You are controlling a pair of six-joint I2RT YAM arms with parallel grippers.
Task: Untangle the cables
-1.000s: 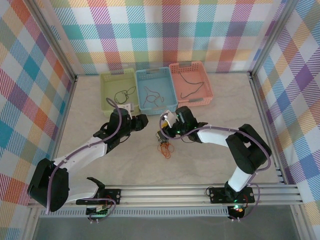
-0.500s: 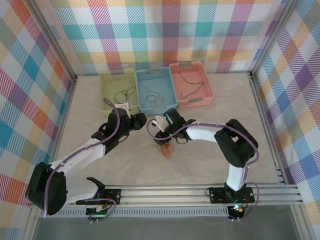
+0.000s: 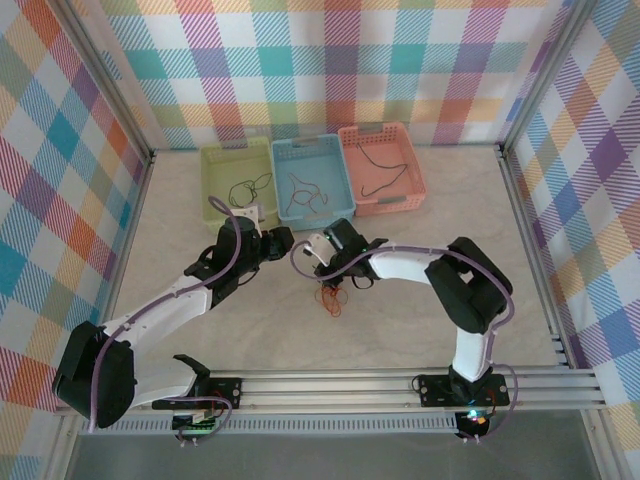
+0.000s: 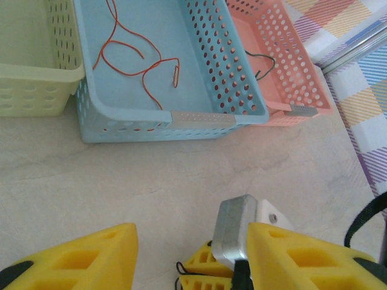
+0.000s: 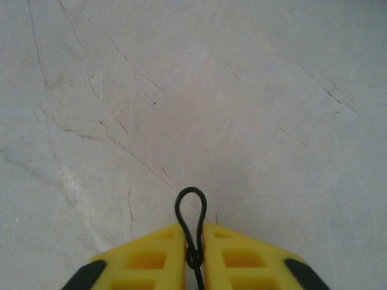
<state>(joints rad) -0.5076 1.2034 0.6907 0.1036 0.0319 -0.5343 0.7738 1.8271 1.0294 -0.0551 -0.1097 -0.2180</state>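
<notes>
Here, the right gripper (image 5: pixel 193 232) is clamped on a loop of black cable (image 5: pixel 191 206), which pokes out beyond its yellow fingertips over the pale marbled worktop (image 5: pixel 181 90). The left gripper (image 4: pixel 191 237) stands half open, holding nothing, with the right gripper's yellow tips showing between its fingers, near the front of the blue basket (image 4: pixel 205 118). An orange cable (image 4: pixel 136 57) lies loose inside that basket; a green basket (image 4: pixel 36 90) and a pink basket (image 4: pixel 266 42) flank it. A small clump of cables (image 3: pixel 331 296), mostly orange, rests on the worktop near the right gripper, on the side towards the arm bases
</notes>
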